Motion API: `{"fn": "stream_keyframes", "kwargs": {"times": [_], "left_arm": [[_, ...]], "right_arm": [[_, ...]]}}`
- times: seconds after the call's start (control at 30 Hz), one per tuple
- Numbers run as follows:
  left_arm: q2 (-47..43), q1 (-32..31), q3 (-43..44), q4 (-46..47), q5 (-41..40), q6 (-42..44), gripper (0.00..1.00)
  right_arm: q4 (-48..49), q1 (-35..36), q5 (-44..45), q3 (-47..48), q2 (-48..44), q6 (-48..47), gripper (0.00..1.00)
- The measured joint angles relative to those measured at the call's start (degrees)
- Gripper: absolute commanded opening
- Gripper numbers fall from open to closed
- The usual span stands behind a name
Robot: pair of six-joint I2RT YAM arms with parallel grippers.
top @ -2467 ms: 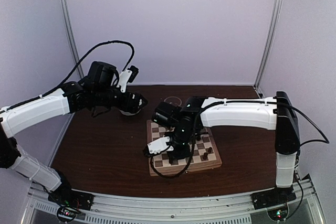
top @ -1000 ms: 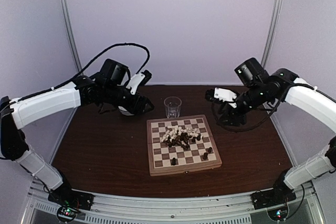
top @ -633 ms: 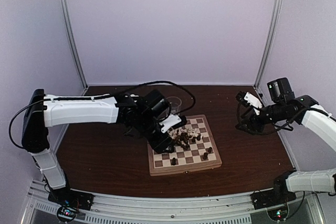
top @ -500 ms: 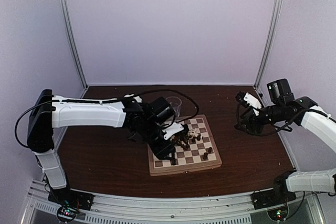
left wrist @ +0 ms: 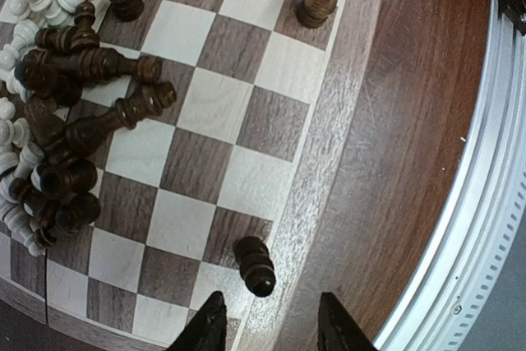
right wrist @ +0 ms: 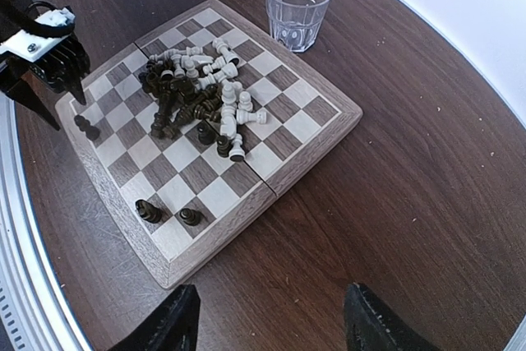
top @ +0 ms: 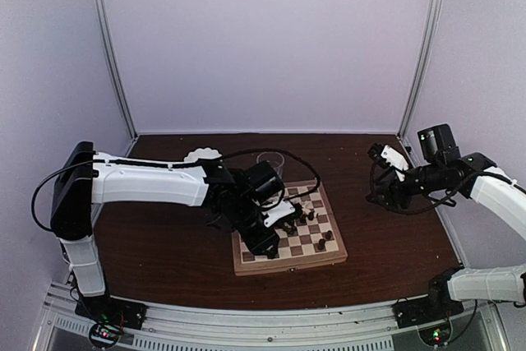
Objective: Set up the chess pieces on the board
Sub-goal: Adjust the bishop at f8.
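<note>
**Left arm came in over the board corner, right arm drew back**

On the left, the left hand (left wrist: pixel 269 322) had swung in from the far side of the surface (top: pixel 156 252), near the white bowl (top: pixel 201 155). It now hung over the near left corner of the board (top: pixel 289 267). Its fingers were coming closer together, but they stood apart with nothing between them. A single dark piece (left wrist: pixel 255 266) stood just ahead of them, beside the rim. I judge that this piece was the next one to be taken.

In the middle, the chess pieces (right wrist: pixel 197 96) lay mostly in a mixed heap on the centre squares. Only a few dark ones stood near the rim, so the set-up was hardly begun.

On the right, the right hand (right wrist: pixel 271 318) had left the board and hung well apart from it, wide open and empty.

From above, the left arm covered the left side of the board, the corner piece and part of the glass (right wrist: pixel 297 7). The left wrist view cut off part of the heap. I could not tell which figure each piece was. From above, the right hand was small and dark.
</note>
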Motion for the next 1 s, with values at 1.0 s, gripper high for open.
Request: {"fn": "stream_keyframes", "kwargs": {"times": [1.0], "left_arm": [[3.39,0.00,1.90,0.20,-2.01,0.55,0.13]], "right_arm": [[0.26,-0.02,-0.09,-0.28,0.00,-0.24,0.63]]}}
